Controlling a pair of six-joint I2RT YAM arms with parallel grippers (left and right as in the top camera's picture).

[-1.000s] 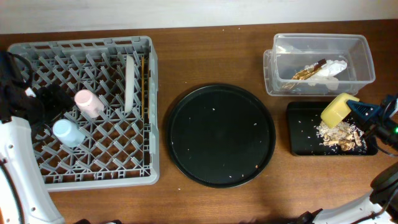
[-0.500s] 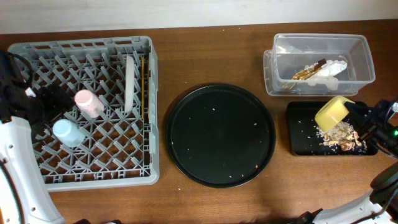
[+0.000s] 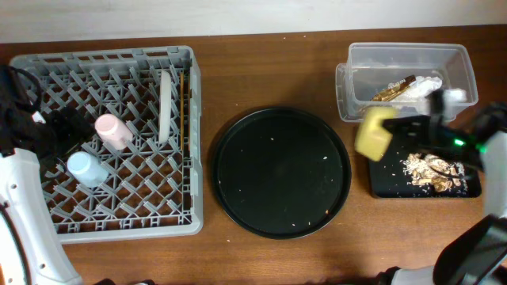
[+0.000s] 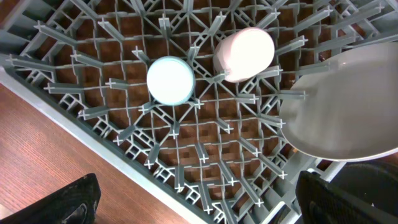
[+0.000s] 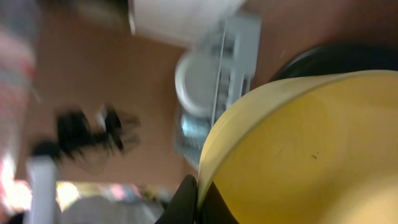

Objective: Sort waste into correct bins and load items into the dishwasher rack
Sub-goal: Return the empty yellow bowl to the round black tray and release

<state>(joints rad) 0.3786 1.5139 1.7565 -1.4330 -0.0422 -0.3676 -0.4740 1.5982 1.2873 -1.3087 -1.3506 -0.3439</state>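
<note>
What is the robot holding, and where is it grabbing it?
The right gripper holds the yellow bowl by its rim. The left gripper holds nothing.

No readable text, labels, brands or numbers on anything in view.

Overhead and close left wrist share the rack.

I see the yellow bowl tipped sideways at three o'clock. The small pink cup, light blue cup and on-edge pale grey plate sit in the grey pegged crate at nine o'clock.
</note>
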